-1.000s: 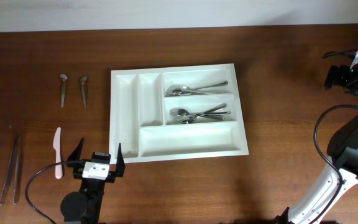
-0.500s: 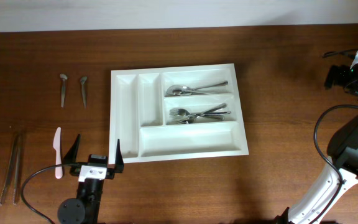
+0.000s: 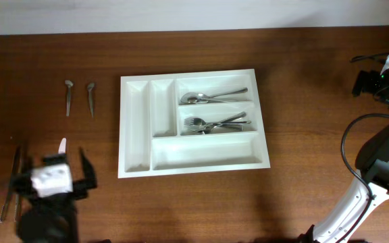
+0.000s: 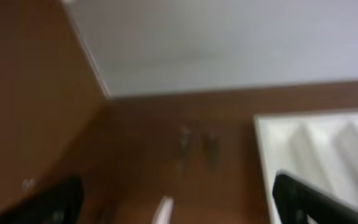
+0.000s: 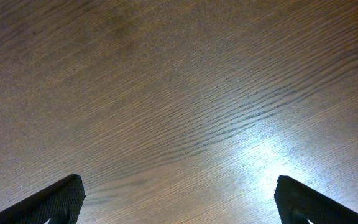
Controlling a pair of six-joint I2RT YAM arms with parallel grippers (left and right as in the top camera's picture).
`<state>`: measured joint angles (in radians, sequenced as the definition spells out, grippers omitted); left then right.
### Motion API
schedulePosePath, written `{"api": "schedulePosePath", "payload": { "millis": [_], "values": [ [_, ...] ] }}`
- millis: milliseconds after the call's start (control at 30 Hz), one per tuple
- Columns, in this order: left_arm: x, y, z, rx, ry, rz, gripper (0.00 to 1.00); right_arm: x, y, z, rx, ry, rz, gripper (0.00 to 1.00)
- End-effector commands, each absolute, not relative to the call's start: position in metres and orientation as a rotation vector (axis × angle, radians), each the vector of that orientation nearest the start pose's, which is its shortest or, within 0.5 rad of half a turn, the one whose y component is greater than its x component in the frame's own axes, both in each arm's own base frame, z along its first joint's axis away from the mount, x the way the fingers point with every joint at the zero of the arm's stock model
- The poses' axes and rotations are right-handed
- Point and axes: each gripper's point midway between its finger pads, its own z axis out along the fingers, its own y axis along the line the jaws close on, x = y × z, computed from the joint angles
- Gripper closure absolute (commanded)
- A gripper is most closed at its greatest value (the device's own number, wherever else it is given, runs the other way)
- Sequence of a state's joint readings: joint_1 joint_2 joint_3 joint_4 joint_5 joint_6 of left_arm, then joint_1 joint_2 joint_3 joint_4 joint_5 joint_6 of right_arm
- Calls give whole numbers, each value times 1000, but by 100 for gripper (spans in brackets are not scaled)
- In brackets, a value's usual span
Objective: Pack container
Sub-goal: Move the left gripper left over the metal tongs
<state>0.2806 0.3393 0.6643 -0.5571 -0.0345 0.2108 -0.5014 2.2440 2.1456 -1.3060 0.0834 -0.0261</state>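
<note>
Near the front left corner of the tabletop (image 3: 181,209), I am holding my left hand (image 3: 53,174) wide open and empty, hovering high over the white plastic knife (image 3: 62,145), whose tip is showing just ahead of it. The knife's long axis is running away from me, toward the far edge, so I judge that my jaws are standing across it, which suits a grasp. The container (image 3: 208,152) is lying to the right of this hand, near but apart, with its long front compartment bare and running left to right. My right hand (image 5: 179,200) is gaping empty too, well apart at the far right, so the left arm is the nearer one.
</note>
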Motion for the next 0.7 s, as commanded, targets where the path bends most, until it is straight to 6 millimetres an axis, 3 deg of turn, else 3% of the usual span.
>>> {"api": "schedulePosePath", "payload": {
  "millis": [0, 100, 300, 433, 567, 667],
  "values": [
    [226, 86, 294, -124, 1978, 395, 1, 410, -239, 118, 721, 2898, -185, 1],
    [238, 104, 294, -195, 2237, 351, 1, 410, -239, 118, 721, 2899, -185, 1],
    [267, 121, 286, -188, 2518, 284, 1, 410, -239, 118, 721, 2898, -185, 1],
    [263, 130, 255, 173, 2757, 353, 1, 410, -239, 118, 721, 2898, -185, 1],
    [247, 166, 225, 158, 2983, 543, 1, 410, -239, 118, 721, 2898, -185, 1],
    [254, 177, 210, 162, 3035, 575, 1, 410, -239, 118, 721, 2898, -185, 1]
  ]
}}
